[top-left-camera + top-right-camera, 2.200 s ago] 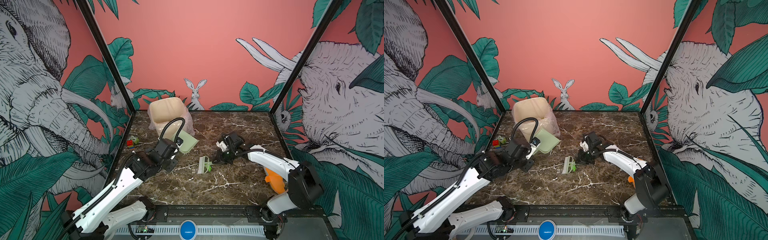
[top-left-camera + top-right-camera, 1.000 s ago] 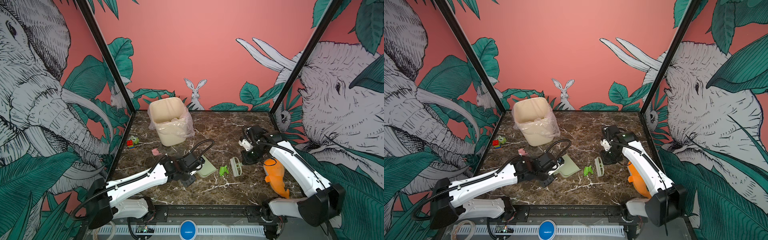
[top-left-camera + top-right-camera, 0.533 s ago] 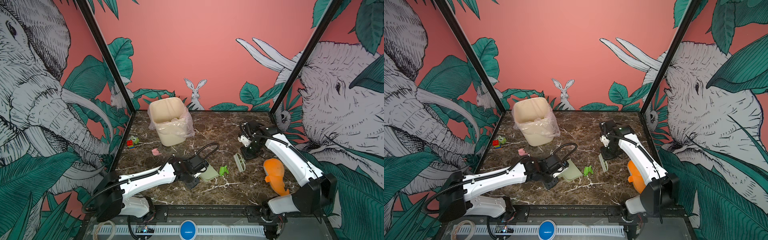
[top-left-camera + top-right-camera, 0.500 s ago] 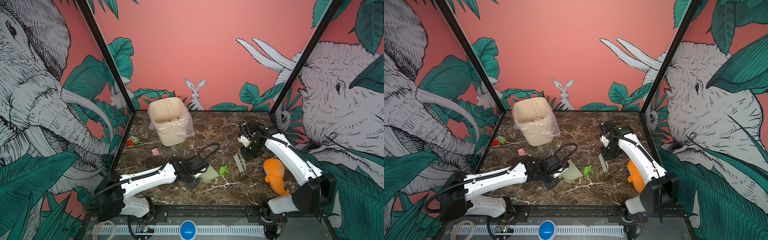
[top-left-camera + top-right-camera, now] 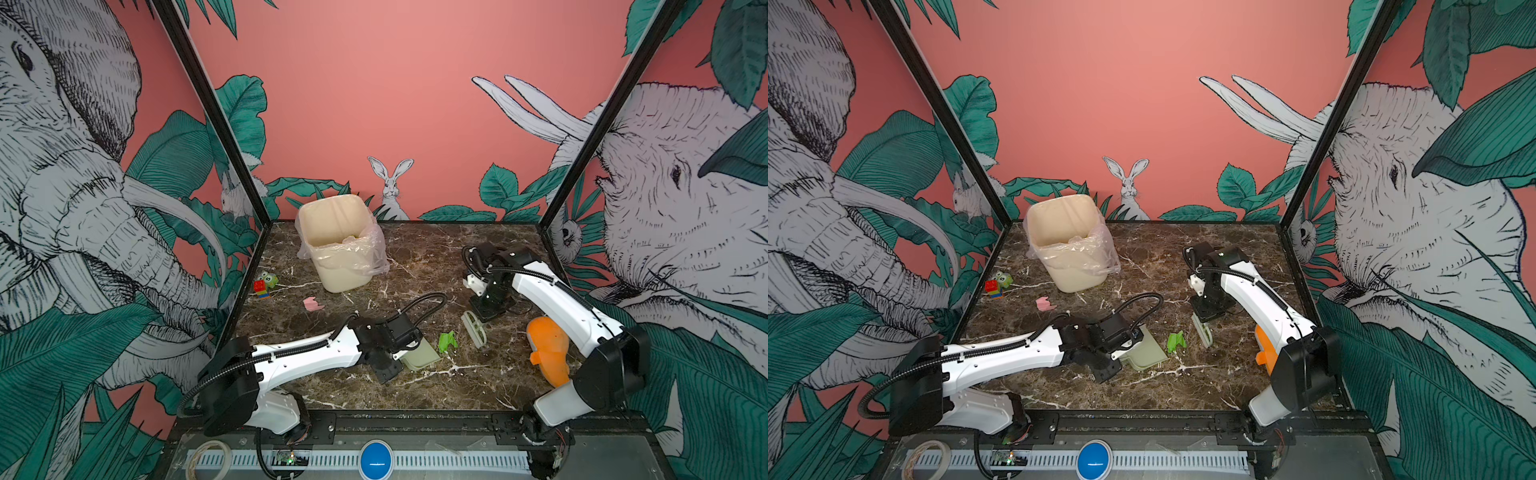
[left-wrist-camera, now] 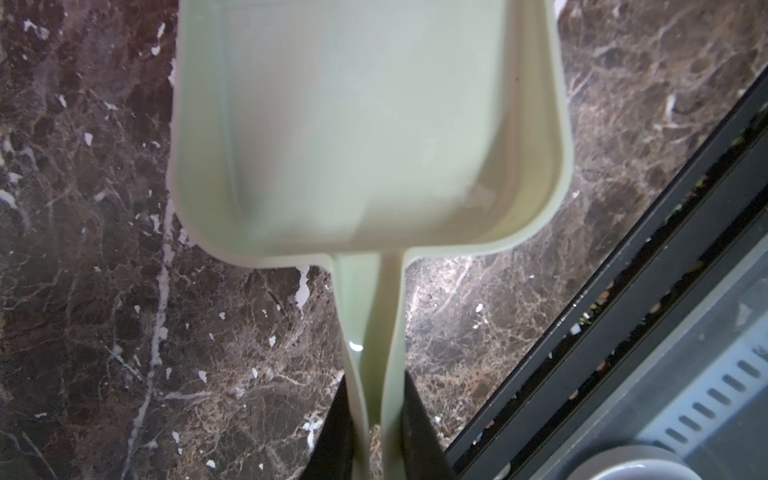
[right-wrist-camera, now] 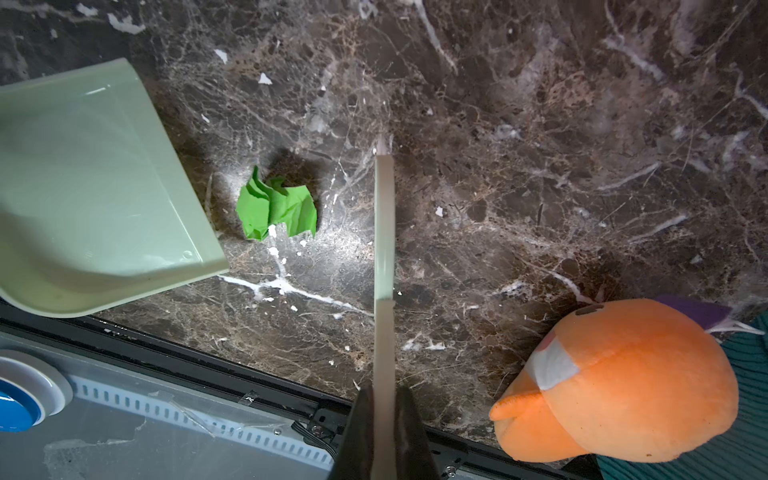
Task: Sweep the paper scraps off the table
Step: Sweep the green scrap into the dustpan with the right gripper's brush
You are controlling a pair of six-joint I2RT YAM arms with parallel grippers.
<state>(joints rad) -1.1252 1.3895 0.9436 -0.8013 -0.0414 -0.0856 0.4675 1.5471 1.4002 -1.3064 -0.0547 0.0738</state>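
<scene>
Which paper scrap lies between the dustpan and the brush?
The crumpled green scrap, flanked by dustpan and brush; the pink scrap lies apart near the bin.

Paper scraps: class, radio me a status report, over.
Left gripper shut on dustpan. Right gripper shut on brush. Green scrap between dustpan and brush; pink scrap near bin. Orange fish toy right of brush.

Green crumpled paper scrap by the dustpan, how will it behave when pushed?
The green paper scrap is loosely crumpled, so probably very light and should slide easily on the polished table. Its uneven folds may make it tumble or skip rather than travel straight.
</scene>
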